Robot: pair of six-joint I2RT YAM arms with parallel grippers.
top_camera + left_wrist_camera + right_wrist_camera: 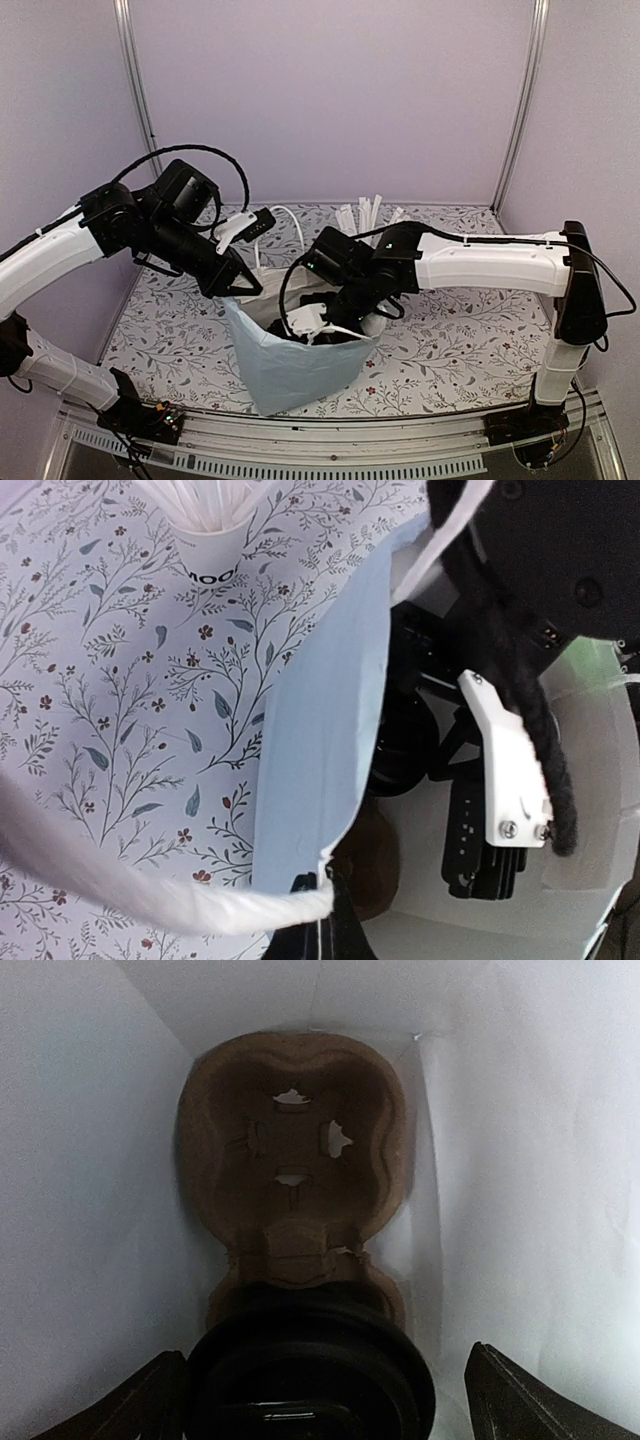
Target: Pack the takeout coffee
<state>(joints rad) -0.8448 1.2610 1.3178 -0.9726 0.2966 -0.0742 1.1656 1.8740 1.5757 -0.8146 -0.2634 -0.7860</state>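
Observation:
The takeout coffee (310, 1355) shows as a black lidded cup in the near slot of a brown cardboard carrier (290, 1160) at the bottom of a pale blue paper bag (290, 370). My right gripper (325, 1400) reaches down inside the bag and is open. One of its fingers (150, 1400) stands on each side of the lid with a gap to it. My left gripper (335, 885) is shut on the bag's rim (330, 865), next to a white rope handle (150, 900). In the top view, the right gripper (325, 325) hides the cup.
A white paper cup full of tall white sticks (365, 215) stands behind the bag on the floral tabletop (450, 340). It also shows in the left wrist view, as the white cup (212, 550). The carrier's far slot (292, 1140) holds nothing. The bag's white walls (90, 1160) close in on both sides.

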